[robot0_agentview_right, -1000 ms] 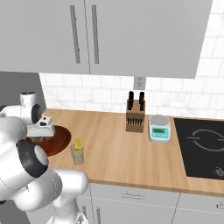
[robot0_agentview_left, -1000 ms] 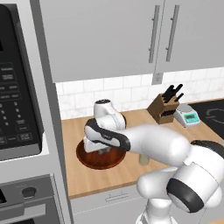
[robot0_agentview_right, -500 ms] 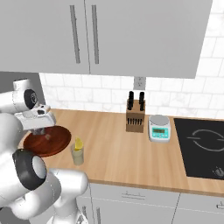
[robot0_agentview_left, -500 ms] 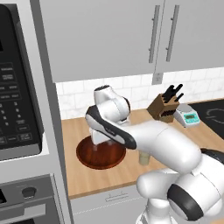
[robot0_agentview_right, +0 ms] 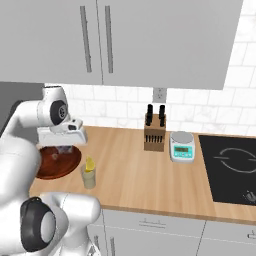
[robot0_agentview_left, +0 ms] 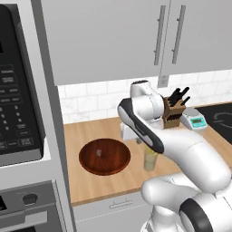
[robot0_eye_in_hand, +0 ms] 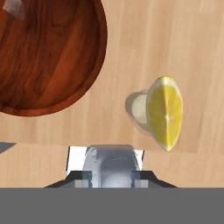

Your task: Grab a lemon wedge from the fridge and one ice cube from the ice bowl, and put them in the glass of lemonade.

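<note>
My gripper (robot0_agentview_right: 63, 149) hangs above the counter between the ice bowl (robot0_agentview_right: 49, 169) and the glass of lemonade (robot0_agentview_right: 89, 177), shut on a pale translucent ice cube (robot0_eye_in_hand: 111, 161). The ice bowl (robot0_agentview_left: 90, 166) is wide, dark reddish-brown wood, and another ice cube (robot0_agentview_left: 99, 153) lies in it. The glass of lemonade (robot0_agentview_left: 150, 160) stands just right of the bowl, with the yellow lemon wedge (robot0_eye_in_hand: 165, 111) resting on its rim. In the hand view the bowl (robot0_eye_in_hand: 48, 65) is at the upper left and the glass (robot0_eye_in_hand: 136, 109) at the right. The fridge is out of view.
A knife block (robot0_agentview_right: 154, 132) and a small kitchen scale (robot0_agentview_right: 181, 146) stand at the back of the wooden counter (robot0_agentview_right: 140, 175). A black cooktop (robot0_agentview_right: 232, 167) lies to the right. The black oven tower (robot0_agentview_left: 18, 113) rises left of the bowl. Grey wall cabinets (robot0_agentview_right: 150, 40) hang overhead.
The gripper has lifted out of the ice bowl with the ice cube and swung toward the glass of lemonade. One ice cube stays in the bowl.
</note>
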Tool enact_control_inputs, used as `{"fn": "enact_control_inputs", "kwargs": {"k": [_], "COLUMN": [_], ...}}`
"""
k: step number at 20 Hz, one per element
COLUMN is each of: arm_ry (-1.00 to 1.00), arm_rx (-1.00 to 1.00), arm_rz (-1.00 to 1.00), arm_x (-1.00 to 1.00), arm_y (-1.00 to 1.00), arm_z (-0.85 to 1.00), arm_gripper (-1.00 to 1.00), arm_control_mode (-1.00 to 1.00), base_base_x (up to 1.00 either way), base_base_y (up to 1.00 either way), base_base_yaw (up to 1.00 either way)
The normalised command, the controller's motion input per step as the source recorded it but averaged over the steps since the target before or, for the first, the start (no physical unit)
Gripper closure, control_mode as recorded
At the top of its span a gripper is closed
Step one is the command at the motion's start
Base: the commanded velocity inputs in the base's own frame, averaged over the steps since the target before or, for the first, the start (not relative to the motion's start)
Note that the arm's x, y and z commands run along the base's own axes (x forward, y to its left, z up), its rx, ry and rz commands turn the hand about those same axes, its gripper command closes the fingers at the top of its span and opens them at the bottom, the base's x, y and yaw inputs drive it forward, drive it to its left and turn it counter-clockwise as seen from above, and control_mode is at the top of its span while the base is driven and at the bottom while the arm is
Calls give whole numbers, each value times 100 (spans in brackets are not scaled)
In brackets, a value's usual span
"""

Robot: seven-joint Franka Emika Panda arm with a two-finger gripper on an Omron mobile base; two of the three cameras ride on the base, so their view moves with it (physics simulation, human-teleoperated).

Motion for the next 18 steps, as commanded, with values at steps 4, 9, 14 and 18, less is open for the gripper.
{"fn": "enact_control_inputs", "kwargs": {"k": [4, 9, 14, 18], "arm_ry": [-8, 0, 0, 0], "arm_rx": [16, 1, 0, 0], "arm_rz": [0, 0, 0, 0], "arm_x": [-1, 9, 45, 13], "arm_y": [-71, -35, 0, 3], "arm_z": [0, -1, 0, 0], "arm_gripper": [100, 100, 100, 100], "arm_control_mode": [-100, -100, -100, -100], "base_base_x": [0, 0, 0, 0], "base_base_y": [0, 0, 0, 0], "base_base_yaw": [0, 0, 0, 0]}}
